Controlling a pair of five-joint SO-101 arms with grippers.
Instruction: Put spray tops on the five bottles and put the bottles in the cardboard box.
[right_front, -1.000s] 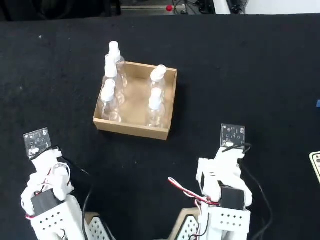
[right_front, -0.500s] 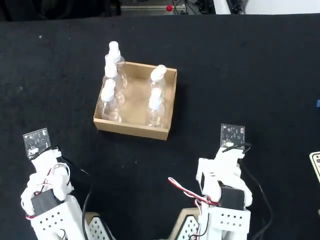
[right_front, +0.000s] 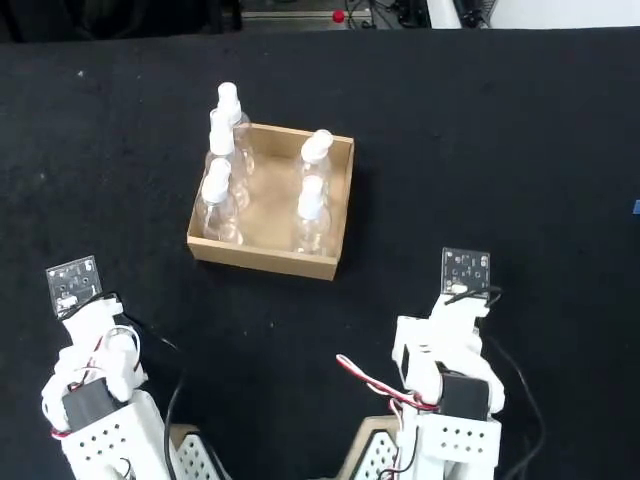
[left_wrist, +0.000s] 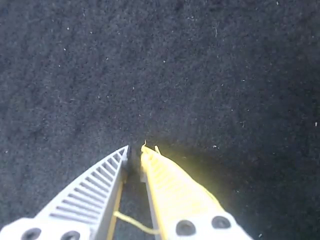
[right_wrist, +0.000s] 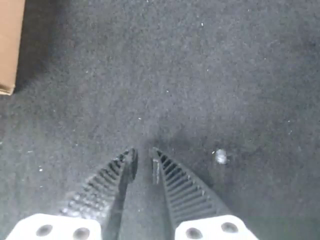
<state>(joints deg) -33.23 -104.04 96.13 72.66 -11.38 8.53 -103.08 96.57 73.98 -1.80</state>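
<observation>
The cardboard box (right_front: 268, 258) sits left of the middle of the black table. Five clear bottles with white spray tops stand upright in it: three along its left wall (right_front: 217, 190) and two along its right wall (right_front: 312, 205). My left arm (right_front: 95, 350) is folded back at the near left corner. My left gripper (left_wrist: 135, 150) hangs shut over bare cloth with nothing in it. My right arm (right_front: 445, 345) is folded back at the near right. My right gripper (right_wrist: 143, 154) is shut and holds nothing; a corner of the box (right_wrist: 9, 45) lies farther off.
Black cloth (right_front: 480, 140) covers the whole table. A small white speck (right_wrist: 220, 157) lies on it beside my right gripper. A blue scrap (right_front: 636, 207) shows at the right edge.
</observation>
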